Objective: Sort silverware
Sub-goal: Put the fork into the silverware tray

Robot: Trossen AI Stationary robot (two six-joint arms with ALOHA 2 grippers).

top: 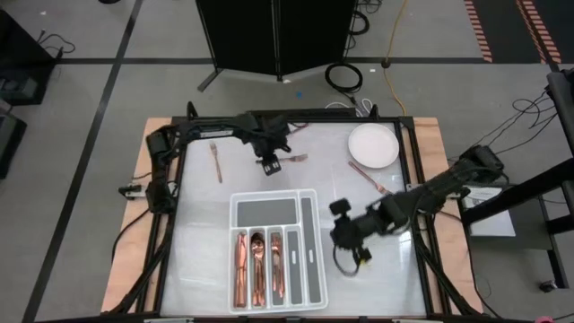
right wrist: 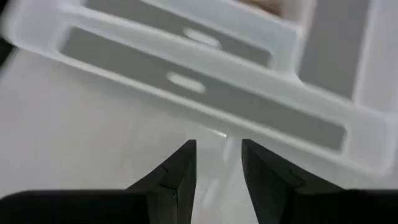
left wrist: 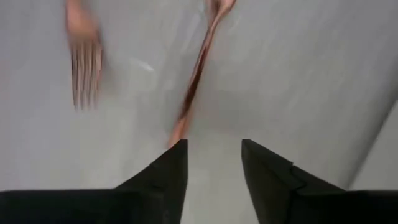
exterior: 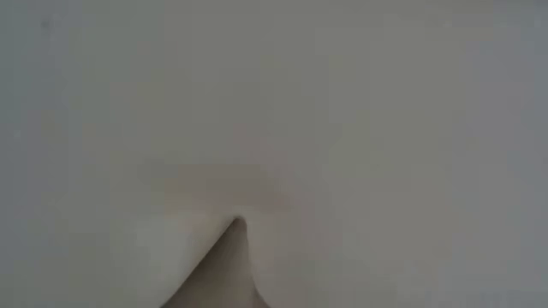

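White table (top: 206, 260), left gripper (top: 270, 165) released (nothing held), fork (top: 216, 162) lengthwise front-to-back, right gripper (top: 339, 207) apart.

The divided tray (top: 273, 254) sits at the table's (top: 206, 269) near middle, with silverware (top: 258, 266) lying in its three left long compartments. Far left of the tray one fork (top: 216, 161) lies alone on the table. Behind the tray another fork (top: 296, 159) lies just beside the left gripper (top: 270, 164). The plate (top: 372, 145) stands far right, a third piece (top: 368, 178) near in front of it. The right gripper (top: 341, 235) hangs just right of the tray.
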